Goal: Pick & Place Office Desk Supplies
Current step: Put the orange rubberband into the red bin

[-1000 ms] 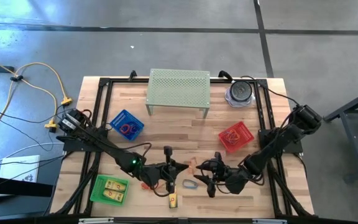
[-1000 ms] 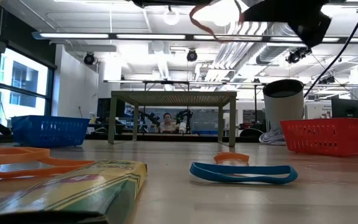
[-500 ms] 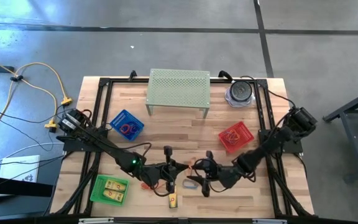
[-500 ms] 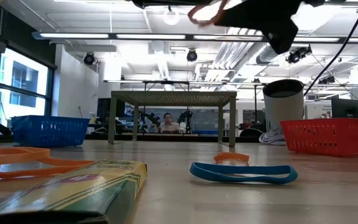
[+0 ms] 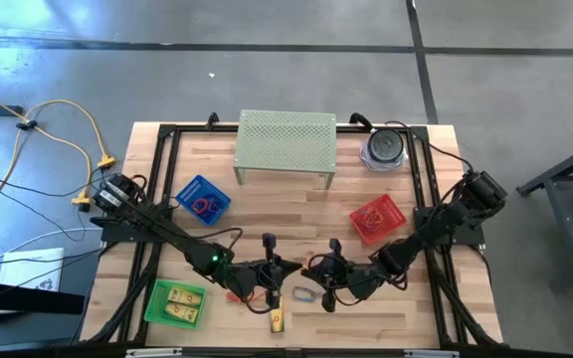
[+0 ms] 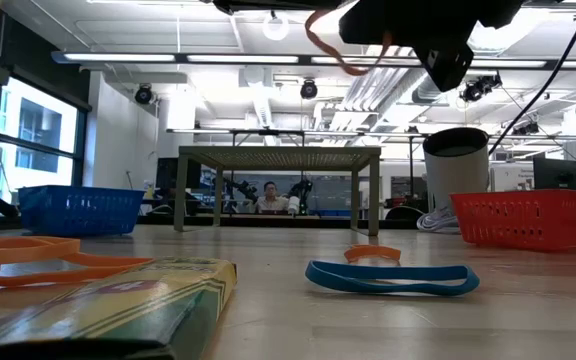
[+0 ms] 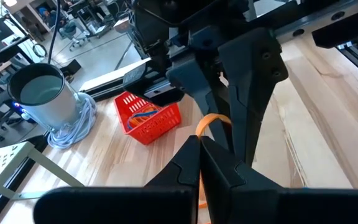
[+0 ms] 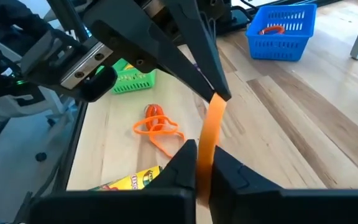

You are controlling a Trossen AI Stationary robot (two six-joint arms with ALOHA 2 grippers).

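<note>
Table [image 5: 296, 199]: yellow crayon box [image 8: 129, 181], print unreadable.

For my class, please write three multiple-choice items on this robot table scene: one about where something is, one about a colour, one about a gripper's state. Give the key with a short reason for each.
1. Where does the blue rubber-band loop lie?
A. in the red mesh basket
B. on the bare wooden table top
C. on the perforated stand

2. What colour is the band stretched between the two grippers?
A. orange
B. purple
C. green

3. How does the right gripper stand?
A. wide open
B. out of view
C. shut on the band

Key: 1 B, the low view shows it flat on the wood; 2 A, both wrist views show an orange strip; 3 C, its fingers pinch the strip, opposite the left gripper.
</note>
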